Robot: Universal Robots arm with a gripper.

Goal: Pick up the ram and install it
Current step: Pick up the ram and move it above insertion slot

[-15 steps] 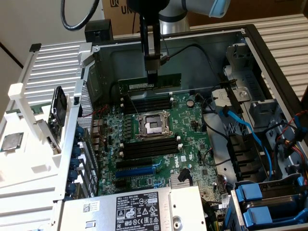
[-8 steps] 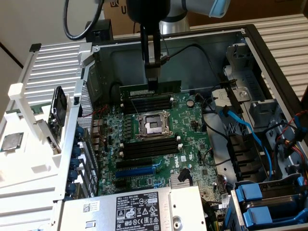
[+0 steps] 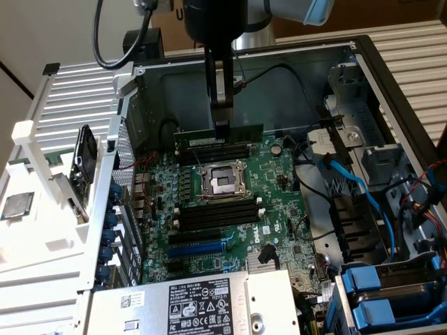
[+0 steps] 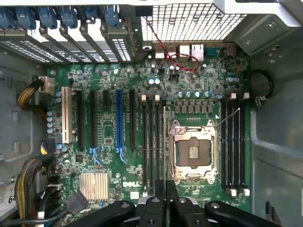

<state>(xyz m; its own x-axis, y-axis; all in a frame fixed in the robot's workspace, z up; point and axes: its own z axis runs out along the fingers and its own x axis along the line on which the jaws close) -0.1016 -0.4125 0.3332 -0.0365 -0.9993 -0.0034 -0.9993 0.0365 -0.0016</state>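
Closest to the wrist camera, my jaws stand closed on the ram (image 4: 164,142), seen edge-on as a thin strip between the memory slots (image 4: 151,142) and the processor socket (image 4: 194,149). In the exterior view the ram (image 3: 244,130) hangs level and on edge inside the computer case (image 3: 174,91). It is gripped near its middle, high over the memory slots (image 3: 213,151) in front of the processor socket (image 3: 222,183) on the green motherboard (image 3: 279,209). Its lower edge does not touch a slot. Foreground: silver power supply (image 3: 202,303).
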